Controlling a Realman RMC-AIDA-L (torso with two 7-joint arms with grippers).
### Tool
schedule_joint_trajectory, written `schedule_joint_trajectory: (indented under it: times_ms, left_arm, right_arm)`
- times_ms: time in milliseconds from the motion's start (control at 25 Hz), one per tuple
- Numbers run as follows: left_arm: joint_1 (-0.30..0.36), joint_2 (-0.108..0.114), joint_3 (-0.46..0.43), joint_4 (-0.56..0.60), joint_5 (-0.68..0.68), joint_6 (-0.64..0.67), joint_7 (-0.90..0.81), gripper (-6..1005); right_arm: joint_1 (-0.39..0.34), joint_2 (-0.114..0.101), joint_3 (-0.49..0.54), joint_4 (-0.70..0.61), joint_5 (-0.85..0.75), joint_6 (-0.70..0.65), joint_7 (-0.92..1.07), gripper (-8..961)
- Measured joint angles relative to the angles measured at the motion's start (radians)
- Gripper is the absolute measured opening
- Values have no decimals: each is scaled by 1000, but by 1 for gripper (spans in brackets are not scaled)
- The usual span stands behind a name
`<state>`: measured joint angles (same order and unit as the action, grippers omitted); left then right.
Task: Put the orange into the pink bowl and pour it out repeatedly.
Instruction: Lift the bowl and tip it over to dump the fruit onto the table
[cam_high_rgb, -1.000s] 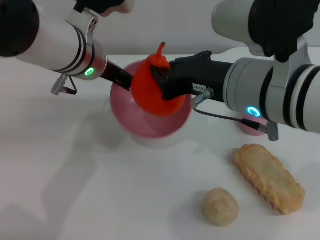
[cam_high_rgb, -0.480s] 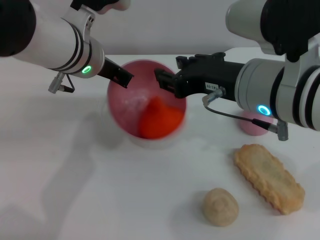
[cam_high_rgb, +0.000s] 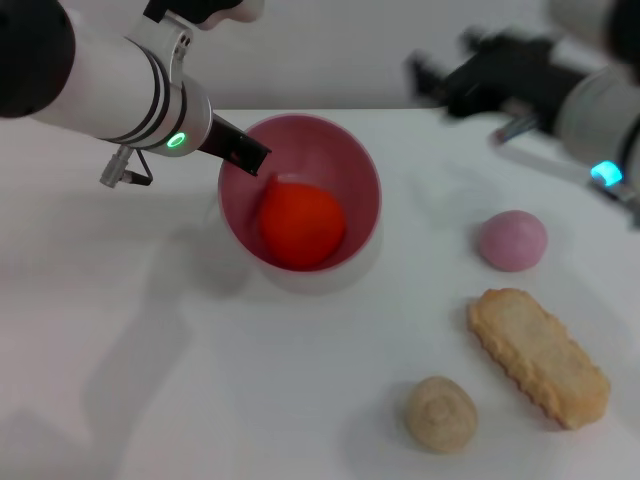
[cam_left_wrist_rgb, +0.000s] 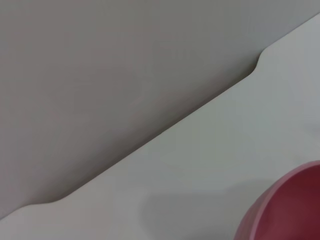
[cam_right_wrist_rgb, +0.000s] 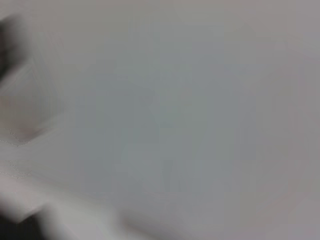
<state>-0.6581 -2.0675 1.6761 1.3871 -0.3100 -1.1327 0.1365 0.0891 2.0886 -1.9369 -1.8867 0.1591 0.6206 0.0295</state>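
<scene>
Two arms are showing in my head view, and I am reading no brand, label or writing anywhere; the only markings are a green ring light on the left wrist and a blue one on the right.

The orange (cam_high_rgb: 302, 226), glossy orange-red plastic with a rounded body, is lying inside the pink bowl (cam_high_rgb: 345, 165), low against its near wall. The bowl is smooth, plain pink plastic, round and deep, and it is tilting so that its mouth is facing toward me. It is being held up left of centre above the white table (cam_high_rgb: 200, 380).

The left gripper (cam_high_rgb: 243, 152) is reaching in from the left, its dark fingers clamped on the bowl's far-left rim. In the left wrist view I am seeing only a curved slice of that pink rim (cam_left_wrist_rgb: 280, 210), the matte white tabletop and the grey wall behind it.

The right gripper (cam_high_rgb: 437, 78) is hanging above the far right of the table, well apart from the bowl, blurred; its black fingers are spread apart with nothing between them.

On the right side, a small matte pale pink ball (cam_high_rgb: 513, 240) is resting, near it a long tan biscuit with scalloped edges (cam_high_rgb: 537, 356), and left of the biscuit a rough beige lump (cam_high_rgb: 440, 413).
</scene>
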Motion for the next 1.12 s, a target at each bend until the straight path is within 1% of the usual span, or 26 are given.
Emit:
schedule_joint_trajectory:
  times_ms: [80, 200, 240, 320, 480, 600, 680, 760, 800, 840, 880, 920, 1000, 1120]
  left_arm:
    - [0, 0, 0, 0, 0, 0, 0, 46]
    - [7, 0, 11, -10, -6, 24, 0, 45]
    - [7, 0, 11, -10, -6, 24, 0, 45]
    - [8, 0, 11, -12, -7, 26, 0, 45]
    - [13, -1, 17, -11, -8, 26, 0, 45]
    - [13, -1, 24, -7, -9, 27, -4, 46]
    - [5, -2, 79, 25, -9, 47, -16, 46]
    - [-2, -3, 112, 41, -10, 56, -16, 46]
    - [-2, -3, 112, 41, -10, 56, -16, 46]
    - [-9, -4, 146, 53, -8, 70, -16, 46]
    - [-10, -4, 161, 57, -4, 84, -16, 45]
    - [-10, -5, 189, 65, 2, 120, -16, 45]
    - [-8, -5, 194, 67, 3, 133, -16, 45]
    - [13, -2, 219, 77, 17, 233, -11, 45]
  right_arm:
    - [-69, 1, 19, 2, -135, -168, 46, 585]
    - [-141, 4, 39, 44, -293, -412, 124, 584]
    - [-159, 4, 46, 58, -336, -482, 148, 584]
    - [-184, 4, 66, 82, -387, -565, 181, 584]
    - [-205, 4, 94, 118, -399, -598, 199, 583]
    - [-237, 4, 94, 124, -394, -603, 205, 583]
    - [-257, 5, 91, 115, -393, -601, 214, 583]
    - [-278, 4, 93, 102, -392, -597, 237, 583]
    - [-289, 5, 95, 96, -392, -596, 251, 583]
    - [-300, 4, 96, 90, -392, -596, 260, 582]
    - [-314, 4, 98, 80, -392, -595, 267, 582]
    - [-324, 4, 99, 72, -392, -594, 270, 582]
    - [-344, 4, 101, 56, -392, -592, 281, 582]
    - [-361, 4, 104, 46, -392, -588, 302, 582]
